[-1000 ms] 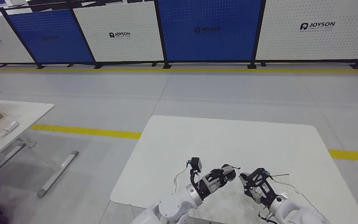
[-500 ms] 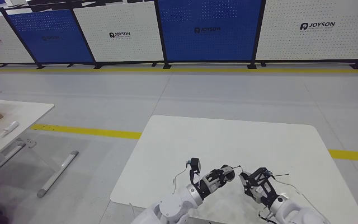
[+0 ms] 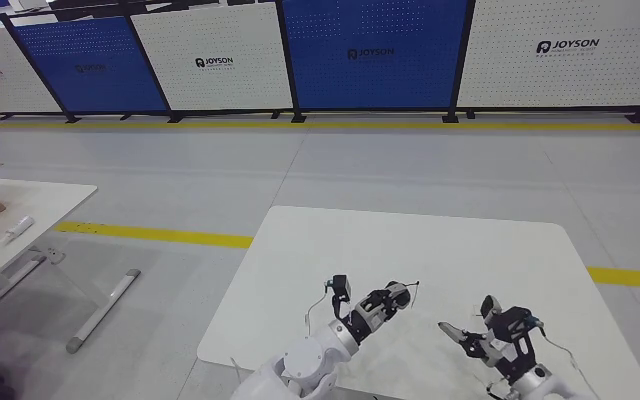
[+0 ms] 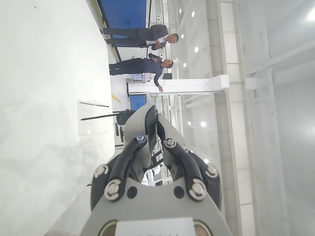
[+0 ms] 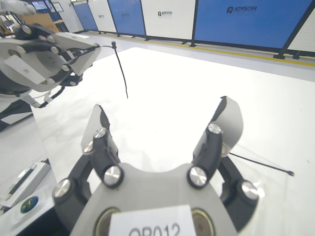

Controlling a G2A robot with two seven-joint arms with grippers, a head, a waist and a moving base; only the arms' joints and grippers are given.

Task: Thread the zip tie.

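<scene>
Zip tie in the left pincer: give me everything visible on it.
The zip tie is a thin black plastic strap with a small blocky head. The left pincer, shut, pinches it just beside the head; below that the strap hangs down, slightly curved, free tip over the white table. Nothing else touches it; the right pincer sits open, apart.

A: Big indoor hall, prob. a robot test lab. Blue & white pegboard partitions (image 3: 375, 55) fence off the bay.
B: Yep. Smooth grey floor (image 3: 300, 160) w/ yellow lane tape (image 3: 150, 234), high ceiling w/ rows of spotlights (image 4: 196, 49). White worktable (image 3: 420, 250) centre, 2nd table (image 3: 40, 195) off left.
</scene>
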